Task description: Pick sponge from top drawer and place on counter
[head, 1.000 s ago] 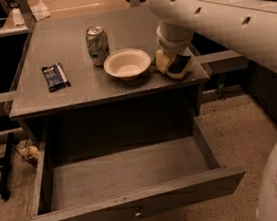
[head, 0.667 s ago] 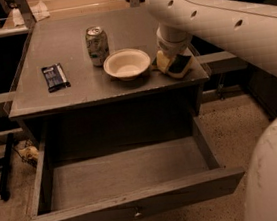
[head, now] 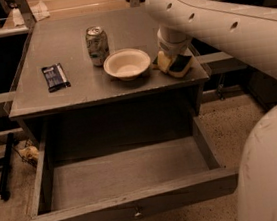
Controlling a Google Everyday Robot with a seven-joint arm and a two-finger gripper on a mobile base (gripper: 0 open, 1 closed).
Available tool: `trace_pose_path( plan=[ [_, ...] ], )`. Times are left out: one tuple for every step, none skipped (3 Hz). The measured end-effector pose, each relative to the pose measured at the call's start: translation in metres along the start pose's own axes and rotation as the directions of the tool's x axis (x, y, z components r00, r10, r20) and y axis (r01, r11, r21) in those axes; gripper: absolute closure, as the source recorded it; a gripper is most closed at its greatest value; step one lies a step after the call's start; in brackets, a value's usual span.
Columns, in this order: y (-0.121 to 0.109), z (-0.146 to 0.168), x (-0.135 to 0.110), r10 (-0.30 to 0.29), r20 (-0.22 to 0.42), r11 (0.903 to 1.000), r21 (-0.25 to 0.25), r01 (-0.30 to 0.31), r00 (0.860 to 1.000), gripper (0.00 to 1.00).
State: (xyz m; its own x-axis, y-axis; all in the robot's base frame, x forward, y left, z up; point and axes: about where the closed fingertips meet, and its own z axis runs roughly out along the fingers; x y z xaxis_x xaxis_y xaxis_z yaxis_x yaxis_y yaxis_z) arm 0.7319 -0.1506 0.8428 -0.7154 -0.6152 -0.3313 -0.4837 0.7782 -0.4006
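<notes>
One small green-topped yellow sponge rests on the flat grey matte counter, just right of the round cream bowl. My gripper sits right on top of it, and I cannot tell whether it grips or has let go. The wide grey top drawer stands open below the bowl. Placing seems nearly done; next I should make sure it is released and lift straight up, clear of the bowl.

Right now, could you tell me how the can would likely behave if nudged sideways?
The can stands upright, taller than wide, so a high push would probably tip it. Being round, it would then likely roll across the flat counter. The pincer sits at the sponge near the counter's right edge, so it is not steadying the can.
</notes>
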Motion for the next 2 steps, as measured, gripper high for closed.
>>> trace_pose_path(
  plan=[
    [0.0000, 0.0000, 0.0000, 0.000, 0.000, 1.0000, 0.000, 0.000, 1.000, 0.58],
    [0.0000, 0.0000, 0.0000, 0.000, 0.000, 1.0000, 0.000, 0.000, 1.000, 0.34]
  ],
)
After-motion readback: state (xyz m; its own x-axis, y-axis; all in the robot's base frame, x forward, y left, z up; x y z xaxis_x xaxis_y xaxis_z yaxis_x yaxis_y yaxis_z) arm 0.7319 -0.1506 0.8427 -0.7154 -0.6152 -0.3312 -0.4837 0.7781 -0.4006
